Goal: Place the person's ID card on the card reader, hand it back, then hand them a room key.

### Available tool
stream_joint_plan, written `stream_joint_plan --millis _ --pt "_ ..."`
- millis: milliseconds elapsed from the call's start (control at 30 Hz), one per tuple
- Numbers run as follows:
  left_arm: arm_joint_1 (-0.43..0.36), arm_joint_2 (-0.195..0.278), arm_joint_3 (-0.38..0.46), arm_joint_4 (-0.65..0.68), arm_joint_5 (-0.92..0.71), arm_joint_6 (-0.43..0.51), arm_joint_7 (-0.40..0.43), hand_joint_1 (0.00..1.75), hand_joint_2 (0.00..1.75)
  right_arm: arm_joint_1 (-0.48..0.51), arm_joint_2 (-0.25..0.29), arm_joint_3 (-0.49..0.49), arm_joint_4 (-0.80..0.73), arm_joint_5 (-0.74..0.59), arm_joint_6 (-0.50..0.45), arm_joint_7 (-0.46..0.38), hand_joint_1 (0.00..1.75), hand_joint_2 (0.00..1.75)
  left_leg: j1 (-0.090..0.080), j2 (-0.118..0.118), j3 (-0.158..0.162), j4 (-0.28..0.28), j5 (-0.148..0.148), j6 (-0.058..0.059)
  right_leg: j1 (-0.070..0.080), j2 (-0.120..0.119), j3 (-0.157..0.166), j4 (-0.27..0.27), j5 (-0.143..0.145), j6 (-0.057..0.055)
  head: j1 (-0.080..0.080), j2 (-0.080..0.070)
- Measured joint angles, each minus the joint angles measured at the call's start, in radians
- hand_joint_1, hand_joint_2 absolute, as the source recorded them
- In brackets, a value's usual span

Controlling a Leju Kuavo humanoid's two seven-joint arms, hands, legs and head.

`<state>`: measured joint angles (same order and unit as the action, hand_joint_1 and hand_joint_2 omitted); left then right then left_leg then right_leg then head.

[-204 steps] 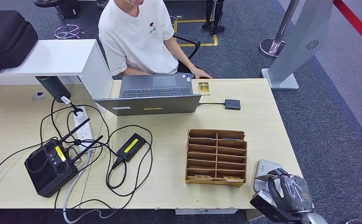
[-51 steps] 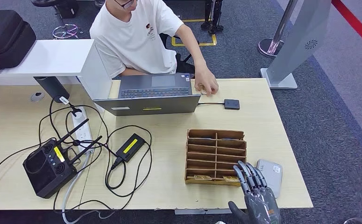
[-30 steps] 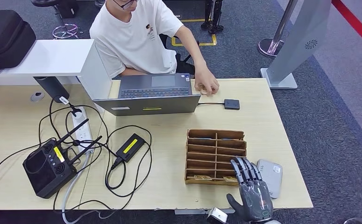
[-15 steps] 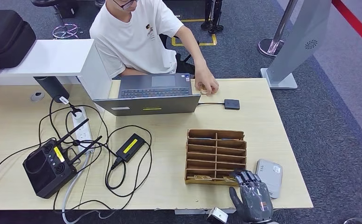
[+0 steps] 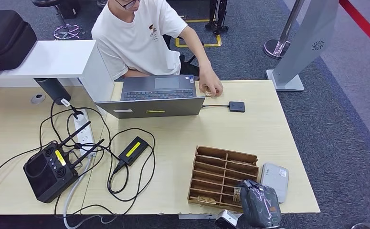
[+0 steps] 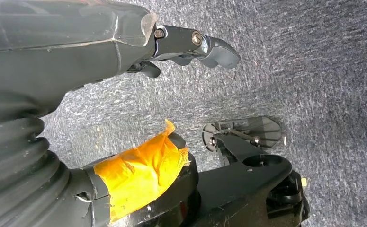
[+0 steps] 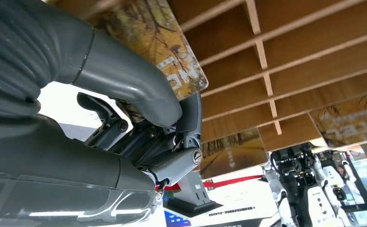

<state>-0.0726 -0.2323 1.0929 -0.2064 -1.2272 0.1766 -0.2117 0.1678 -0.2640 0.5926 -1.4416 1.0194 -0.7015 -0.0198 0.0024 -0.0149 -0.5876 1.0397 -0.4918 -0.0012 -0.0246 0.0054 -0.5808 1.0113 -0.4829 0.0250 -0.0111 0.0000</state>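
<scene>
Presently I see my right hand (image 5: 260, 204) at the near edge of the pale wooden desk (image 5: 264, 125), its back covering the front right corner of the brown slotted cardboard card rack (image 5: 225, 172), which sits skewed to the desk edge. From the right wrist view, the thick grey thumb (image 7: 124, 80) presses a card printed with yellow autumn trees (image 7: 165, 45) against the darker fingers (image 7: 183, 137); that hand pinches the room key card at the rack's front row. Two more cards of similar print stand at the rack's far end, partly cut off. The grey rounded card reader (image 5: 275, 174) lies flat just beside the rack, on its right. My left hand (image 6: 191, 45) hangs over grey carpet, fingers extended and holding nothing. At the far edge, the person in a white T-shirt (image 5: 140, 36) rests a hand (image 5: 210, 87) beside the open grey laptop (image 5: 156, 97); a small yellowish card beneath it is mostly hidden, so I cannot identify it.
</scene>
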Motion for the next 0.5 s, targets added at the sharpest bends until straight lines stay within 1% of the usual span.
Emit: stream_joint_plan --millis 233,500 --pt "0.000 0.000 0.000 0.000 0.002 0.010 -0.011 0.00 1.75 0.013 -0.008 0.004 -0.019 -0.002 0.000 0.005 1.75 1.75 0.000 0.000 0.000 0.000 0.000 0.000 0.000 0.000 0.000 0.000 0.000 0.000 0.000 0.000" --pt "0.000 -0.001 0.000 0.000 -0.010 0.045 0.002 0.00 1.75 0.014 -0.012 0.005 -0.044 0.006 0.000 -0.002 1.75 1.75 0.000 0.000 0.000 0.000 0.000 0.000 0.000 0.000 0.000 0.000 0.000 0.000 0.000 0.000"
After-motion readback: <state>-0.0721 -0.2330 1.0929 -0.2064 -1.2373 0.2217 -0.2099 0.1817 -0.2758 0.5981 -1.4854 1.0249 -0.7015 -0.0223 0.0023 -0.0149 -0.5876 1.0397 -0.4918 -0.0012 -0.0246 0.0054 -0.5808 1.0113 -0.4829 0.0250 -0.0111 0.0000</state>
